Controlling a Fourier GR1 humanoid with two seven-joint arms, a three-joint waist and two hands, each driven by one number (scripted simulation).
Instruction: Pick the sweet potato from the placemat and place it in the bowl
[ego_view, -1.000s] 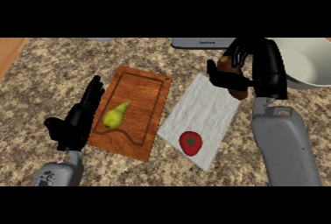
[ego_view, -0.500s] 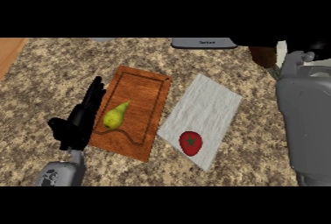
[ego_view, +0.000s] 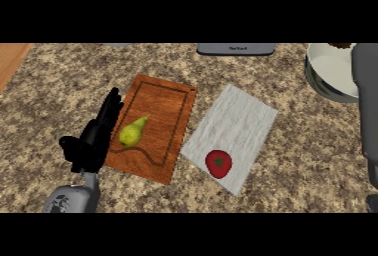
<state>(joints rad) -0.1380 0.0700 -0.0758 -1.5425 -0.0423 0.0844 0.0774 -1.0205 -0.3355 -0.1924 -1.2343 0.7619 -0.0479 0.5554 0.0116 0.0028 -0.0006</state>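
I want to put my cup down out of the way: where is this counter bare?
Bare counter lies between the placemat and the right forearm, and left of the cutting board beyond the left hand. The placemat's far half is free; the tomato sits near its front. Crowded: the cutting board with its pear, and the bowl corner.

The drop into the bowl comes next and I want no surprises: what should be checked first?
1. Sweet potato not on placemat: ok, only a tomato lies there.
2. Sweet potato in right hand: cannot tell, hand beyond the top edge.
3. Right forearm at the bowl: ok.
4. Bowl's visible inside bare: ok.
5. Left hand open, clear of placemat: ok.
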